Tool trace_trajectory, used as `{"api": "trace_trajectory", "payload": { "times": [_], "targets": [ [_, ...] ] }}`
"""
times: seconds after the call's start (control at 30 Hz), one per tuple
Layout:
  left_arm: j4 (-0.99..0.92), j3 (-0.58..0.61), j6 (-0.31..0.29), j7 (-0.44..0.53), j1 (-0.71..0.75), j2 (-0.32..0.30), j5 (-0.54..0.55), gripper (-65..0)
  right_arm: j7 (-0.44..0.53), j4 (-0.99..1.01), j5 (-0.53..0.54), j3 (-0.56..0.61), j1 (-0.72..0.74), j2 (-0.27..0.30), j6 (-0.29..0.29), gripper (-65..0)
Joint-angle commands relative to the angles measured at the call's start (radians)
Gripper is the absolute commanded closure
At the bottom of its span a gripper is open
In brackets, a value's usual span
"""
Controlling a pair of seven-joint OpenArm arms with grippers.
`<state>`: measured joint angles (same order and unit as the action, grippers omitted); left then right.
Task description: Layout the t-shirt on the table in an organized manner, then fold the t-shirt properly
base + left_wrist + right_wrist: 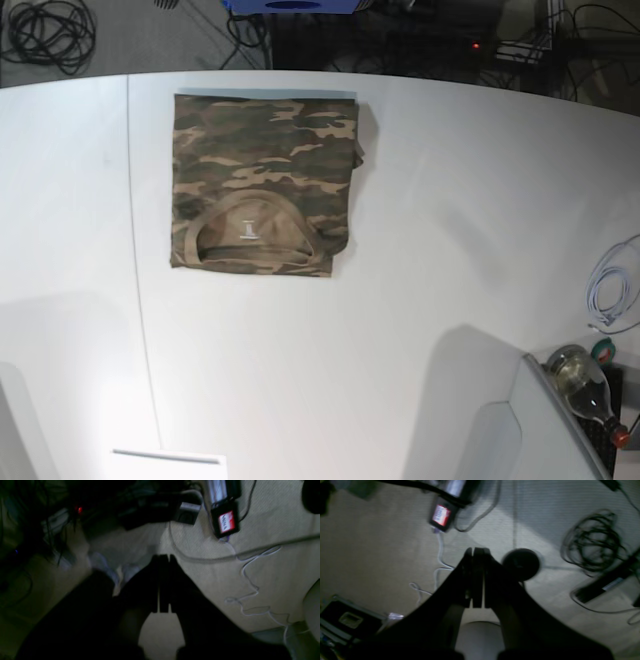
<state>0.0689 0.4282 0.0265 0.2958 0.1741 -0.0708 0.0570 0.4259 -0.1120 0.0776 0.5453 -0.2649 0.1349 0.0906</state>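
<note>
A: Where does the t-shirt sit?

B: Folded into a neat rectangle on the white tabletop, toward its far side and just right of the thin dark seam line. The tan neck label faces up near the closer edge.

A: And the grippers?

B: Both are away from it, over carpeted floor. The left gripper has its jaws pressed together with nothing between them; cables and a black box with a red label lie below. The right gripper is likewise closed and empty, above a coil of black cable.
</note>
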Motion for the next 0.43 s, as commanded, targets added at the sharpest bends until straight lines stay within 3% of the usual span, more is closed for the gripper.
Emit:
{"api": "trace_trajectory", "payload": {
  "times": [0.0, 0.4],
  "targets": [
    [0.012, -0.001, 0.003, 0.019, -0.021, 0.004, -0.006, 0.0, 0.011, -0.004, 0.0, 0.0, -0.004, -0.004, 0.002, 0.0],
    [-0.005, 0.001, 0.003, 0.021, -0.051, -0.05, -0.003, 0.0, 0.014, -0.007, 0.0, 0.005, 0.052, -0.025, 0.002, 0.0]
  ]
}}
